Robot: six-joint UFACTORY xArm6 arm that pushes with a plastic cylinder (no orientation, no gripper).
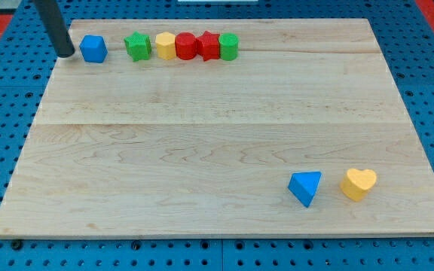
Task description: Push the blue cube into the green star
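Observation:
The blue cube [93,49] sits near the view's top left corner of the wooden board [224,143]. The green star [137,47] lies a short gap to the cube's right and starts a row of blocks. My tip [66,53] rests on the board just left of the blue cube, with a small gap between them. The dark rod rises from the tip toward the view's top left.
Right of the green star, touching in a row: a yellow block [164,46], a red block [185,46], a red star [209,46] and a green block [229,47]. A blue triangle [306,187] and a yellow heart [359,184] lie at the view's bottom right.

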